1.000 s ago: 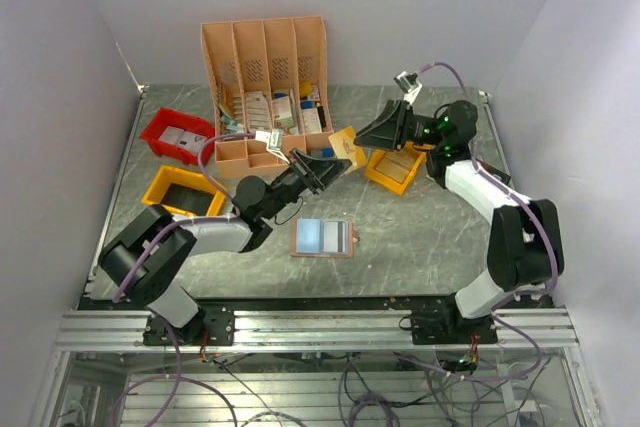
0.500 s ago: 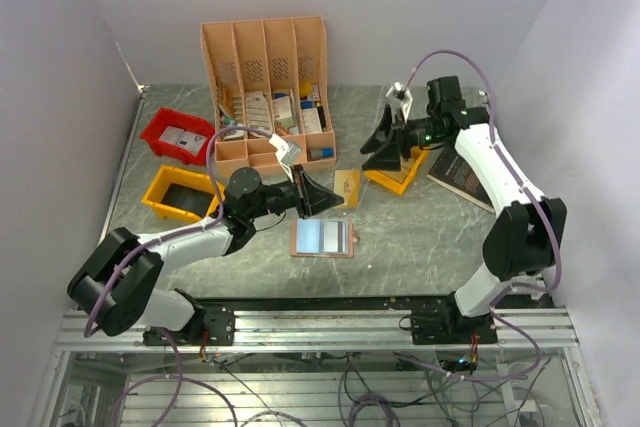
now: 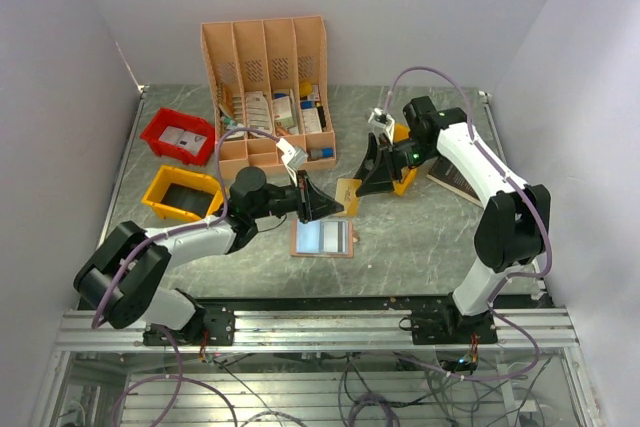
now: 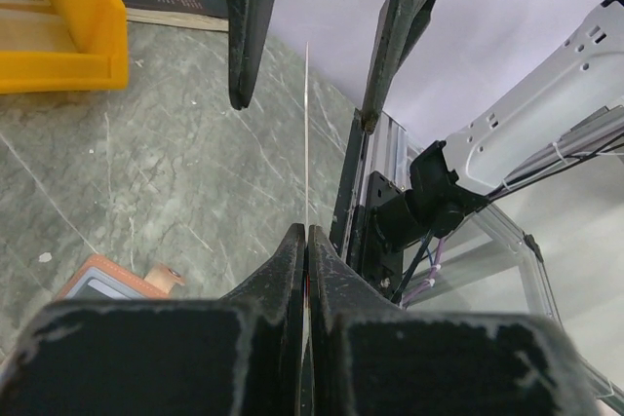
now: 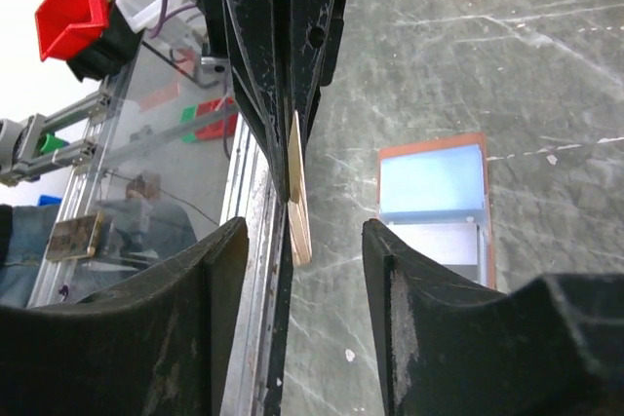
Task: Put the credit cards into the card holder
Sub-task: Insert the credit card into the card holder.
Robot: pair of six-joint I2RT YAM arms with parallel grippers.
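Top view, left hand (image 3: 336, 203): stretched toward 3 o'clock over mid-bench (image 3: 420, 237), pinched shut on a tan card (image 3: 348, 193).
Top view, right hand (image 3: 362, 185): aimed toward 8 o'clock, tips at the card's far edge.
Top view, card holder (image 3: 322, 237): lying open on the bench at 6 o'clock of the card.
Left wrist, card (image 4: 307, 143): edge-on, upright, between the right hand's fingers (image 4: 244, 26), a gap on each side.
Right wrist, right hand (image 5: 302, 231): parted, straddling the card (image 5: 295, 182), gripping nothing; card holder (image 5: 436, 192) at 3 o'clock, pale blue panels up.
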